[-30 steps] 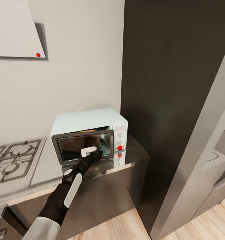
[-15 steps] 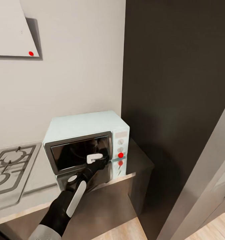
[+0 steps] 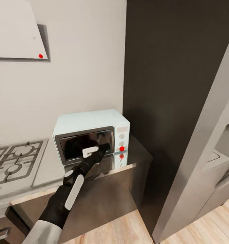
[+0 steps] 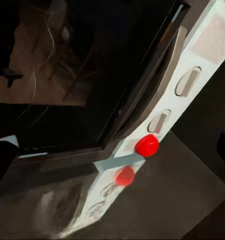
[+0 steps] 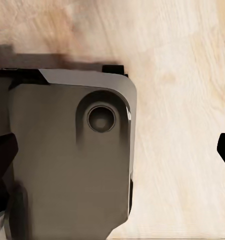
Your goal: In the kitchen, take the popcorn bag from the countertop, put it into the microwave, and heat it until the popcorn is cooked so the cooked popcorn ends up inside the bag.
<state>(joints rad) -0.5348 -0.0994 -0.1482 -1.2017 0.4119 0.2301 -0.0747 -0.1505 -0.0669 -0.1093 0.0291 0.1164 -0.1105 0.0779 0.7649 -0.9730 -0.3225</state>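
Note:
The pale blue-white microwave (image 3: 90, 123) stands on the grey countertop (image 3: 138, 153) against the wall, its dark glass door (image 3: 85, 144) flush with the frame. My left gripper (image 3: 101, 151) reaches to the door's lower right corner, beside the knob panel. In the left wrist view the door glass (image 4: 67, 75) and the red dot (image 4: 146, 145) are very close, with dark fingertips at both edges, so the gripper is open. A brownish blur lies behind the glass; the popcorn bag is hidden. My right gripper (image 5: 114, 150) hangs open over the wooden floor.
A gas hob (image 3: 12, 162) lies left of the microwave and a hood (image 3: 12, 30) hangs above it. A tall dark cabinet (image 3: 175, 84) rises right of the countertop. A grey slanted panel (image 3: 209, 152) stands near right. My own base (image 5: 67, 160) sits below the right gripper.
The microwave door, ajar at its top a second ago, now sits flush. My left gripper has stayed against its lower right corner. The head camera has shifted.

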